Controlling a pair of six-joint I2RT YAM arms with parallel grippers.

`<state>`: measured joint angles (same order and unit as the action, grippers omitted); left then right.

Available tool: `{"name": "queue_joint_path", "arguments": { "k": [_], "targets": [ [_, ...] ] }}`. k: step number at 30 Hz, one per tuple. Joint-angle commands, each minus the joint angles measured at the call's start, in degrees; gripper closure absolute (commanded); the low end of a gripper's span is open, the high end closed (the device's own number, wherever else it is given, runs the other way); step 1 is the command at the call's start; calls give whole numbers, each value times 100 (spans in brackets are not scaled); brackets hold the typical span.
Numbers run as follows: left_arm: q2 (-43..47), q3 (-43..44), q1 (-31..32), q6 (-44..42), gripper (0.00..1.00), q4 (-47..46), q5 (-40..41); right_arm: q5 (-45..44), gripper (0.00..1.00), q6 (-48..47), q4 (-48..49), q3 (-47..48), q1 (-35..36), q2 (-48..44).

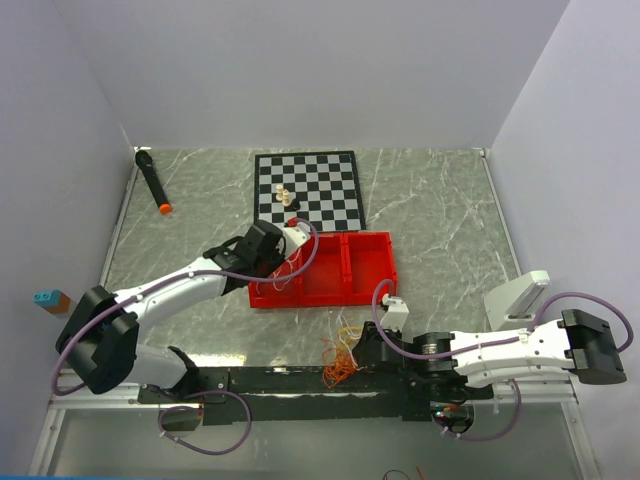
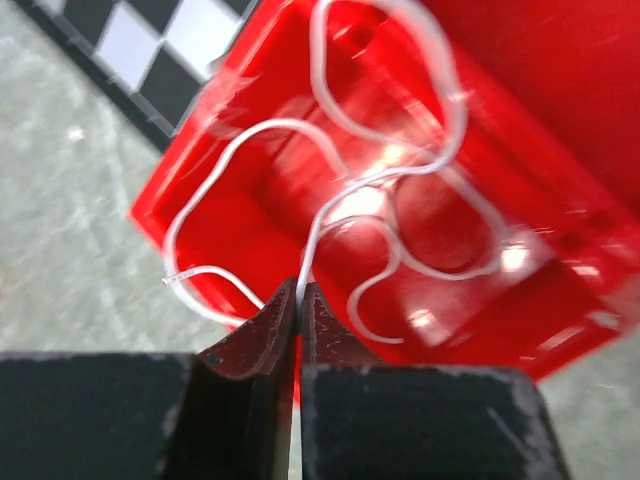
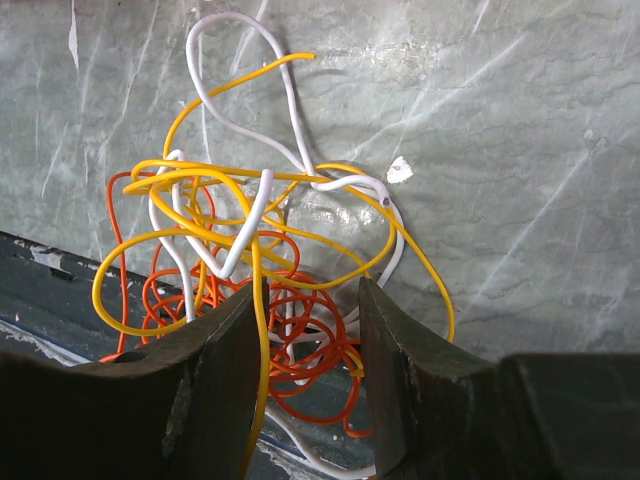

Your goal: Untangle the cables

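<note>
Count: 1 red tray, 1 chessboard, 1 black marker, 1 separate white cable, 1 white/yellow/orange tangle, strands uncountable.

The counter is grey-green marble veined with white. At its 12 o'clock the chessboard is checked black and white inside a black border, carrying pale tan pieces and a black one. The tray is glossy red, with the white cable bright against it. At 6 o'clock the tangle mixes yellow, orange and white cords. At 10 o'clock the marker is black with an orange tip. The arms are white with black joints and purple hoses. The left fingers and right fingers are black. At 9 o'clock a blue block tops something brown. The walls are pale lilac
</note>
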<state>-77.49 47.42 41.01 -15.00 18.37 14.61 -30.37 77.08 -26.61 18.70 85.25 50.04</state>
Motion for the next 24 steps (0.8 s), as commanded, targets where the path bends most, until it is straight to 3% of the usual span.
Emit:
{"name": "queue_joint_path", "arguments": {
  "k": [1, 6, 13, 17, 20, 24],
  "targets": [
    [59, 356, -6, 410, 90, -88, -1160, -74, 52, 88, -151, -15, 62, -91],
    [-125, 312, -14, 349, 81, -79, -1408, -66, 52, 71, -160, 37, 62, -47],
    [-73, 320, -427, 296, 41, 202, -1707, -83, 52, 79, -205, -6, 62, -152],
    [129, 951, -577, 340, 18, 772, -2242, -66, 51, 62, -125, -16, 62, -109],
    [322, 1567, -595, 384, 10, 1212, -2892, -66, 52, 18, -81, 37, 62, 5],
    [375, 2174, -586, 682, 11, 1345, -3333, -65, 52, -17, -20, 64, 62, 67]
  ]
}}
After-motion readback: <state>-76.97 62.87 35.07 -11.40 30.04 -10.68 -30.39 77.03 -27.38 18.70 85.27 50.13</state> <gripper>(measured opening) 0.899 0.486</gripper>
